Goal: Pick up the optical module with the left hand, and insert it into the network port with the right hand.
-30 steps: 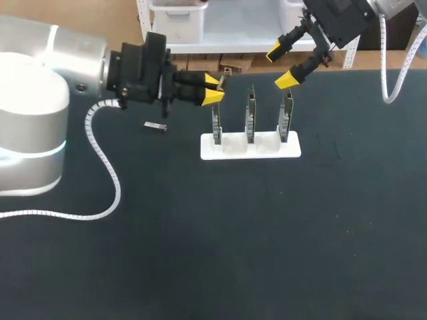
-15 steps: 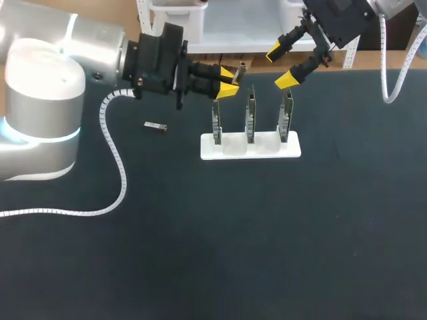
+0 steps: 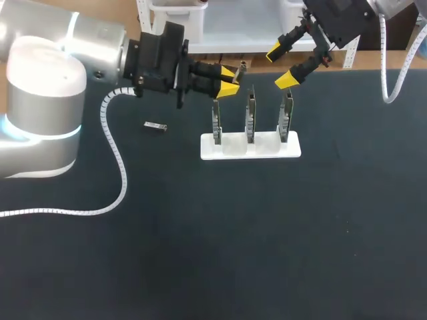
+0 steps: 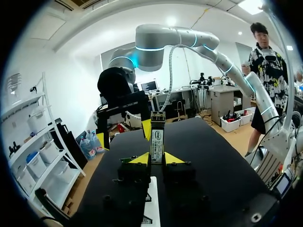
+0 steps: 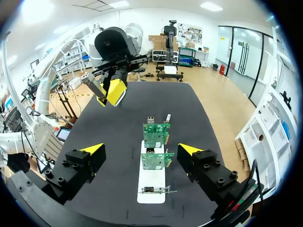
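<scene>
Left gripper clamped on the optical module, upper middle of the head frame; module's free end pokes rightward past the yellow tips.

Change: over the last second the left arm swung up and to the right, away from the leftmost of the three cards; in the last half-second no further shift, so it reads as parked.

Right gripper, upper right of the head frame, fingers spread wide and empty; same spot in all three head frames; near the module's free end but not touching it.

Left wrist view: module stands straight between both tips, pinched from two sides; right gripper sits ahead of it, fingers apart.

Spare module, left of the white stand on the table, unmoved.

Judgement: pickup done, handover pose reached; next the right fingers must close on the free end before the left lets go; plenty of bare length to grab, though a skewed grip is the risk; port insertion at the cards not yet begun; which port, cannot tell.
</scene>
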Available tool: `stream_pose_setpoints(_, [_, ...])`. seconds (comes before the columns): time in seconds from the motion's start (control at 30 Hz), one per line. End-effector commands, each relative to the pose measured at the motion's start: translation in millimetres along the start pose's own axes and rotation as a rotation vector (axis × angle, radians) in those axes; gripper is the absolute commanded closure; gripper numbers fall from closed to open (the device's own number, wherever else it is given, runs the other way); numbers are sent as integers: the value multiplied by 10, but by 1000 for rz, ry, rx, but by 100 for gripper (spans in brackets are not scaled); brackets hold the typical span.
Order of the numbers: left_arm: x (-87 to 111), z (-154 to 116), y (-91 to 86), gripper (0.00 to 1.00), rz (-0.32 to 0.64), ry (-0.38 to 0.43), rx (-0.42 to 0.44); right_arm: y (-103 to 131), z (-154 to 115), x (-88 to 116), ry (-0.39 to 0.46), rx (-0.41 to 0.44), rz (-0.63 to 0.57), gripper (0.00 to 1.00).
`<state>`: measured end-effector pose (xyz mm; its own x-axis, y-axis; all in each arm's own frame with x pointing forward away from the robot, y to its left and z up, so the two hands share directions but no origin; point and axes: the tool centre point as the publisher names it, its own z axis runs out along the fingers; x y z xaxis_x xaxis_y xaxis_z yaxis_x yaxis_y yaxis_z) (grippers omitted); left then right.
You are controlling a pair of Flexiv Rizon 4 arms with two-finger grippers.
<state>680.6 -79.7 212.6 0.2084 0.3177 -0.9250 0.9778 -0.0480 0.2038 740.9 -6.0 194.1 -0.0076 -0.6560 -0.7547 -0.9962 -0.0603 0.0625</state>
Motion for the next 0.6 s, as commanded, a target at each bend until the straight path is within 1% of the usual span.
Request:
stream_pose_setpoints(0.03, [8, -3, 8, 100, 2, -2, 1, 9, -1, 1, 0, 2, 0, 0])
stream_pose_setpoints(0.53, [8, -3, 8, 100, 2, -2, 1, 9, -1, 1, 0, 2, 0, 0])
stream_pose_setpoints(0.57, [-9, 13, 1, 100, -6, -25, -14, 9, -1, 1, 0, 2, 0, 0])
stream_pose_setpoints(0.6, [-25, 18, -3, 100, -18, -67, -42, 9, -1, 1, 0, 2, 0, 0])
